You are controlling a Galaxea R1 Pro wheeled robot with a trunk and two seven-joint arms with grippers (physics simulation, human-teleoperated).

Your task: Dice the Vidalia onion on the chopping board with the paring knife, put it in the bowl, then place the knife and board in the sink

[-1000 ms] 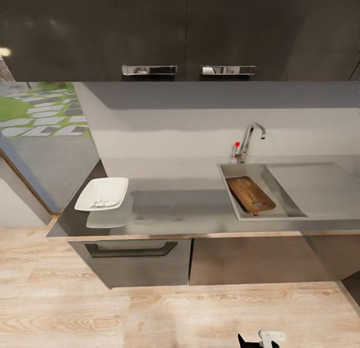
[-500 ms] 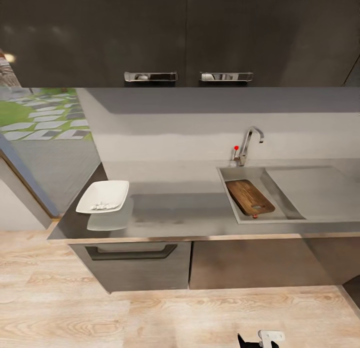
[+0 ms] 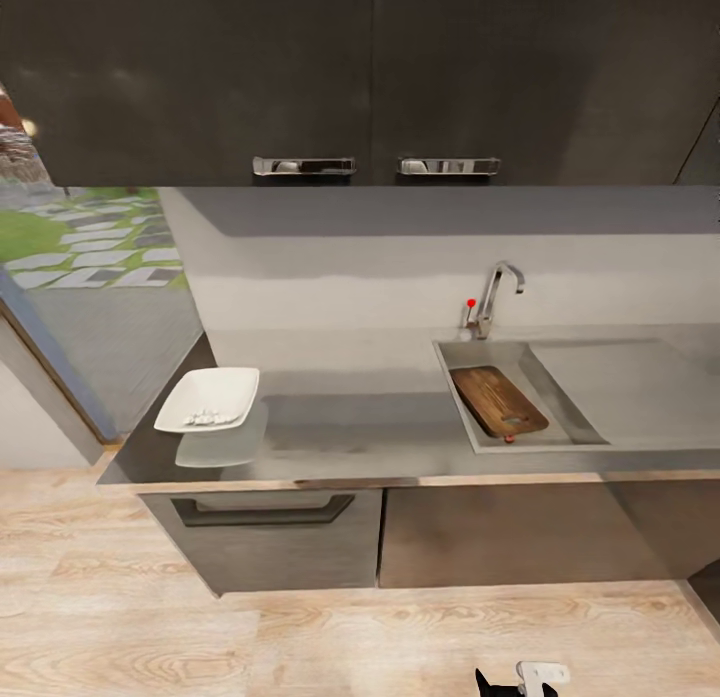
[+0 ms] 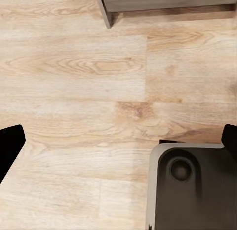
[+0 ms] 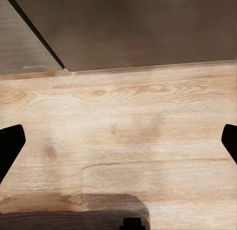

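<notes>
Board (image 3: 498,401) lies in the sink (image 3: 560,417), mid-right; a few bits sit in the bowl (image 3: 209,400). Both grippers' fingers (image 4: 10,146) (image 5: 10,146) spread, empty. Job looks done.

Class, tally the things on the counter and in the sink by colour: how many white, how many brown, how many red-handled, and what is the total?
White: 1, the bowl on the countertop, holding whitish bits.
Brown: 1, the chopping board lying in the sink.
Red-handled: 1, a small red tip at the board's near end, probably the paring knife.
Total: 3
</notes>
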